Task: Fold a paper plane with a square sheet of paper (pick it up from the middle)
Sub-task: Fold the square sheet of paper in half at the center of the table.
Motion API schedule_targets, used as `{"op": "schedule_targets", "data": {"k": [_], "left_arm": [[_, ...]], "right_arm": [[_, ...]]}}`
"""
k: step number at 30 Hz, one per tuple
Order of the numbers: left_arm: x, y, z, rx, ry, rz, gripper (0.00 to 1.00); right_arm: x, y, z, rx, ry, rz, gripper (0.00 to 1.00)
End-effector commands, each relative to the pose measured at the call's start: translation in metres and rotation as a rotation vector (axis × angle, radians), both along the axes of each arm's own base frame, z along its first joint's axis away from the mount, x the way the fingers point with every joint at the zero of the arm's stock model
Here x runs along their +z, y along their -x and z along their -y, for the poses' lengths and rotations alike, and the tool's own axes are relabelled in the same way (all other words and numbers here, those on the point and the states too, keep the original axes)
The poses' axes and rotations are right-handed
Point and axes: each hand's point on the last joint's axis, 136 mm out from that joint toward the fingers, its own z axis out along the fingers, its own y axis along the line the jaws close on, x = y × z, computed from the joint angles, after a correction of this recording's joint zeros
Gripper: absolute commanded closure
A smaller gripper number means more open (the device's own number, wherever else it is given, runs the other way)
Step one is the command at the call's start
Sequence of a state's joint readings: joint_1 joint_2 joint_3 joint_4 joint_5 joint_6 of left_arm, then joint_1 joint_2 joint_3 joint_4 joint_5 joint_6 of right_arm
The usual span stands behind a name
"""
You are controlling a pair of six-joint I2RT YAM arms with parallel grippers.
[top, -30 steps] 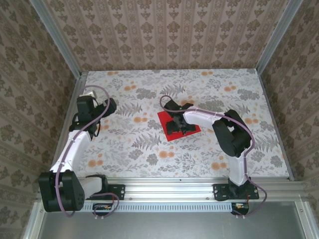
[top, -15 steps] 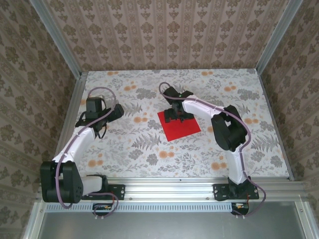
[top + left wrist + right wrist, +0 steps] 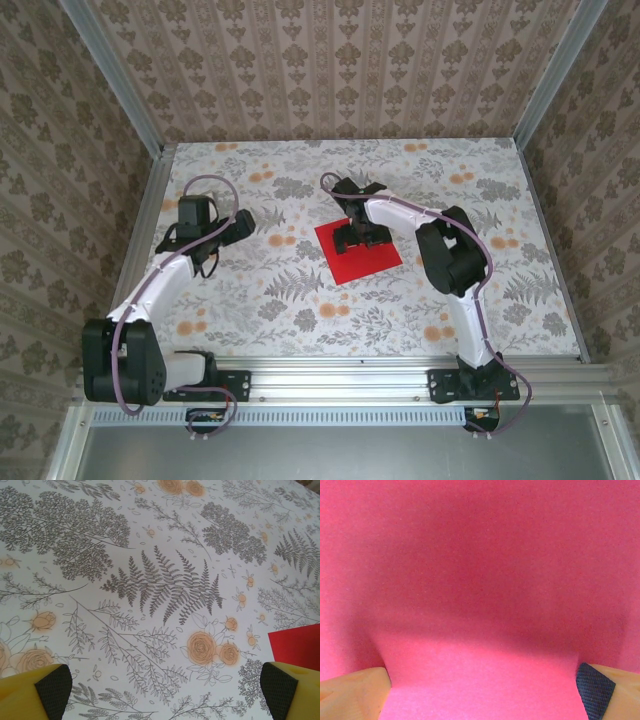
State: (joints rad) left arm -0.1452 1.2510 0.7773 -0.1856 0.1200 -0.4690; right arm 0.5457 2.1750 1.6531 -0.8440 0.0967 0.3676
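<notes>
Both my jaws are gaping wide; the right pair is hovering straight over the middle of the flat square bright-red paper sheet [image 3: 360,264], the left pair hanging well to its left.

Soft, bright, even light falls from above on the floral-printed surface [image 3: 290,290] in the overhead view. The arms cast only pale, short shadows there, and the thin square sheet of bright red paper [image 3: 362,262] looks strongly saturated. The left wrist view is sharp mid-frame, with the left claw [image 3: 165,692] soft at the near corners. In the right wrist view the paper is out of focus, with a broad dark shadow across its middle and brighter pink near the right claw [image 3: 482,692].
</notes>
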Motion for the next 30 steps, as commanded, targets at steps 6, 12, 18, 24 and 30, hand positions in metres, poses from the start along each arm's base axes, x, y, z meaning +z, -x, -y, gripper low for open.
{"op": "schedule_targets", "data": {"k": [6,12,18,24,30], "left_arm": [[0.009,0.000,0.015,-0.029,0.013,0.090,0.00],[0.013,0.001,0.028,-0.073,0.035,0.103,0.00],[0.013,0.003,0.033,-0.081,0.054,0.093,0.00],[0.009,0.007,0.032,-0.077,0.060,0.080,0.00],[0.004,0.010,0.034,-0.072,0.080,0.057,0.00]], "right_arm": [[-0.034,0.021,0.018,0.009,0.075,-0.132,0.00],[-0.044,0.026,0.023,0.002,0.085,-0.151,0.06],[-0.048,0.027,0.021,-0.005,0.069,-0.155,0.17],[-0.052,0.027,0.021,-0.021,0.047,-0.157,0.23],[-0.041,0.020,0.016,-0.029,0.010,-0.118,0.31]]}}
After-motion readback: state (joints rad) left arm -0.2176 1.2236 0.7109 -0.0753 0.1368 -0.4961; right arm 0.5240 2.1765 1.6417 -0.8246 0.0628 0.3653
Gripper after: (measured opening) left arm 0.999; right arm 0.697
